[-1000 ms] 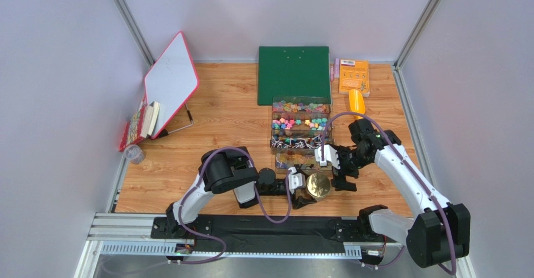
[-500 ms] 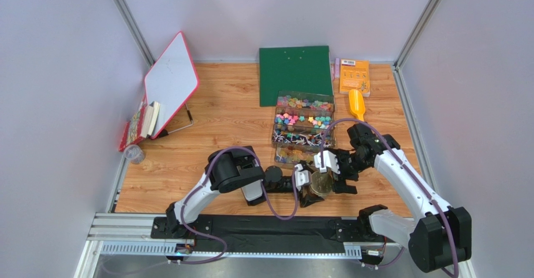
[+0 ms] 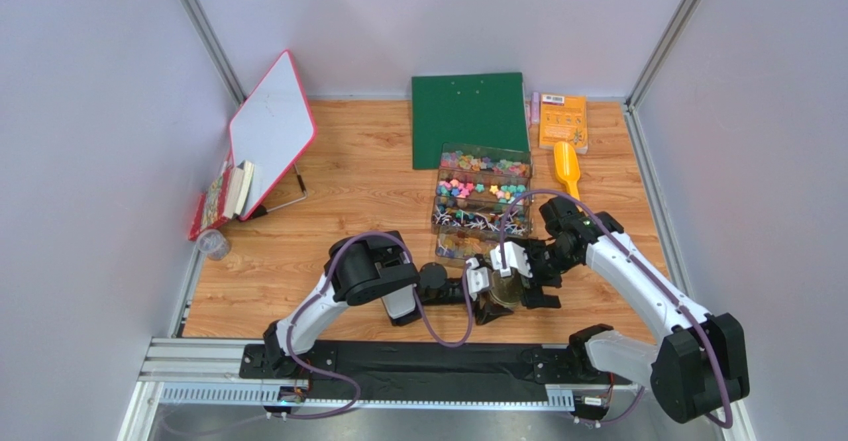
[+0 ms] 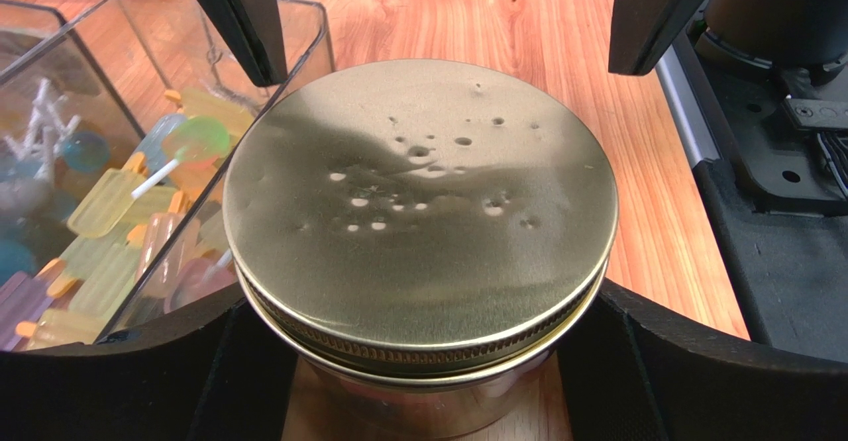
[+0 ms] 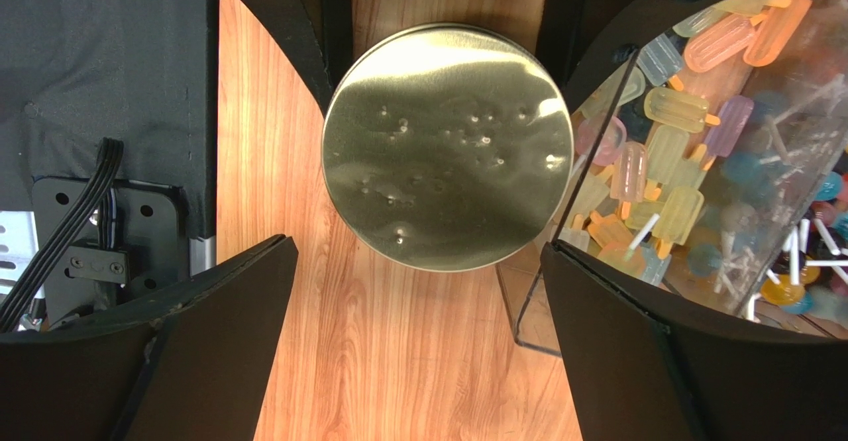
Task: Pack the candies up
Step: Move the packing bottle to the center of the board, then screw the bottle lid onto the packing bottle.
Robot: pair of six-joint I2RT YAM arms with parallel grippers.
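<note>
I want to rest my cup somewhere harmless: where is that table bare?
The tabletop is bare between the whiteboard and the candy box. Crowded: the near middle, where the left claw and right claw flank the gold-lidded jar beside that box.

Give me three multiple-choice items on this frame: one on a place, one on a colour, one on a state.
1. Where does the yellow scoop lie?
A) on the green board
B) against the whiteboard
C) on the table, right of the clear candy box

2. What colour is the lid of the jar?
A) red
B) gold
C) blue

3. How does the right pincer stand?
A) open, above the lid
B) shut on the scoop
C) shut on a candy

Answers:
1 C: the top view shows the scoop beside the box's right side.
2 B: both wrist views show a gold metal lid.
3 A: its fingers stand wide apart in its own view, with the lid beneath.
</note>
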